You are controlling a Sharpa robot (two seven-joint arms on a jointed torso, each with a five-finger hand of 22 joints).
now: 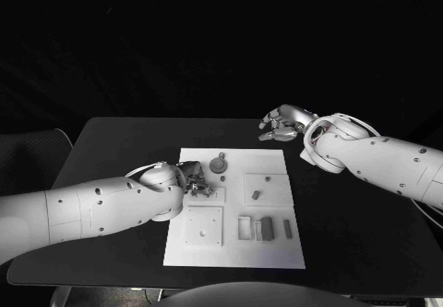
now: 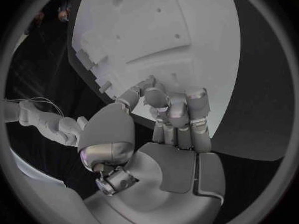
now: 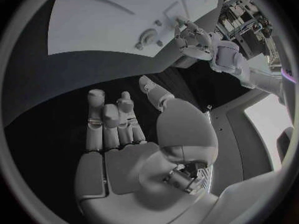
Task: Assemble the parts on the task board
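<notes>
The white task board lies mid-table. My left hand is low over its left-middle part, fingers curled down together above the board beside a small grey part. The fingertips hide what is under them, so I cannot tell whether they pinch anything. My right hand hovers over the black table beyond the board's far right corner, fingers apart and holding nothing. The right wrist view shows the board and my left hand on it.
On the board are a round grey part, a short peg, a small piece, a square plate, a dark block and a thin bar. Bare black table surrounds the board.
</notes>
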